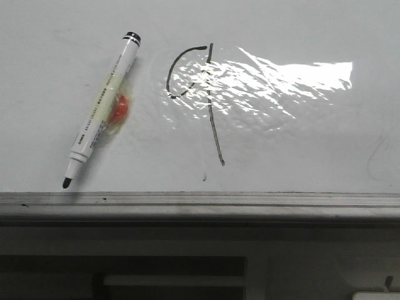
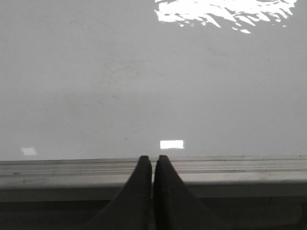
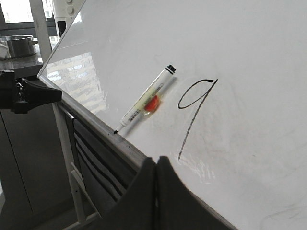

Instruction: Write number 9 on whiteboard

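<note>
The number 9 [image 1: 199, 100] sits drawn on the whiteboard [image 1: 300, 144], marker [image 1: 100, 109] lying beside it (uncapped). Left wrist: left gripper [image 2: 152, 165] closed, empty. Right wrist: right gripper [image 3: 156, 165] closed, empty too.

I see an uncapped marker [image 1: 102, 107] lying slanted, a red blob [image 1: 119, 108] touching its barrel, tip [image 1: 66, 182] lowest.

A bright window [image 3: 19, 10] lights the room's far side, with a metal pot [image 3: 19, 44] on a counter beneath it.
</note>
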`<move>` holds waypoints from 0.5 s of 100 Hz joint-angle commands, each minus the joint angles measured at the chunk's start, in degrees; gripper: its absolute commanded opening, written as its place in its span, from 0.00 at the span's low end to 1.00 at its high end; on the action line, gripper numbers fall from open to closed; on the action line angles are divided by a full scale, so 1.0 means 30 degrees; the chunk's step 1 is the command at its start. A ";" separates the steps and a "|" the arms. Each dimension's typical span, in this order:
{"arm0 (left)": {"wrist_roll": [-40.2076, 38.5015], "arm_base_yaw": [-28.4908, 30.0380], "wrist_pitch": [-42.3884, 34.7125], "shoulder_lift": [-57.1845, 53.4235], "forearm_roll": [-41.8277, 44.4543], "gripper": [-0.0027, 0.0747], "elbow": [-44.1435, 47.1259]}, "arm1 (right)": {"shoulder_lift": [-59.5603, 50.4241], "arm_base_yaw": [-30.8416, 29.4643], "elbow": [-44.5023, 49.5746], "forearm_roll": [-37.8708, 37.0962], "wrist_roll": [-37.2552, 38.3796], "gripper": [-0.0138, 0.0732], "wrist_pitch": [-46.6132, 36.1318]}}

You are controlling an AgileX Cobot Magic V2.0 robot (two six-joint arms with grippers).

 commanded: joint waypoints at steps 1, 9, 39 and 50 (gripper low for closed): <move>-0.0010 0.0096 -0.0820 -0.0532 -0.0221 0.01 0.0359 | 0.0145 0.0004 -0.0504 -0.0278 -0.0188 0.09 -0.1523; -0.0010 0.0096 -0.0820 -0.0532 -0.0221 0.01 0.0359 | 0.0145 -0.0036 -0.0504 -0.0278 -0.0188 0.09 -0.1523; -0.0010 0.0096 -0.0820 -0.0532 -0.0221 0.01 0.0359 | 0.0299 -0.4671 0.2684 -0.0278 -0.0197 0.09 -1.1544; -0.0010 0.0096 -0.0820 -0.0532 -0.0221 0.01 0.0359 | 0.0323 -0.7405 0.2838 -0.0278 0.0033 0.09 -1.1602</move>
